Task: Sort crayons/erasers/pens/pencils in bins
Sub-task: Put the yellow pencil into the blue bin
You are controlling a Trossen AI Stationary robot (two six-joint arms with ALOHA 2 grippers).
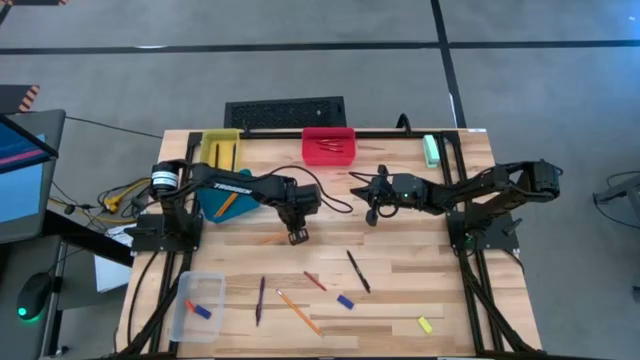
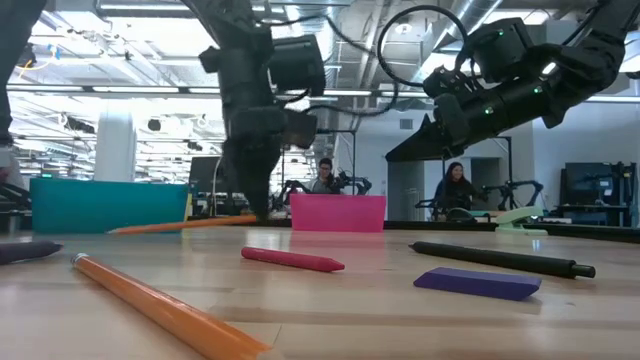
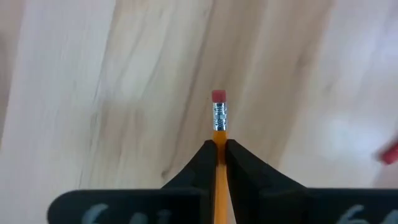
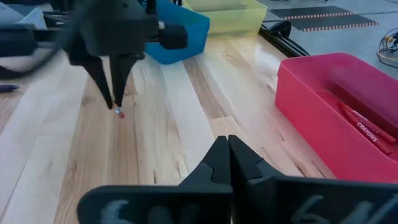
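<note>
L gripper is down at the table near centre, jaws pinched tight on a pencil; L wrist cam shows the fingers meeting on the orange shaft just behind the ferrule and pink rubber tip, which overhead barely resolves. Low cam shows what the others don't: the pencil lies almost flat, its long end running off toward the teal bin. R wrist cam catches the same grip from across the table, rubber tip poking out under the fingers. R gripper hangs above the table near the red bin, jaws fully closed, nothing in them. R wrist cam and overhead show crayons inside that red bin. Overhead alone gives the layout: yellow bin at back L, clear bin at front L w/ a blue eraser inside; loose on the front half are a 2nd pencil, pen, purple pen, red crayon, blue eraser, yellow eraser.
</note>
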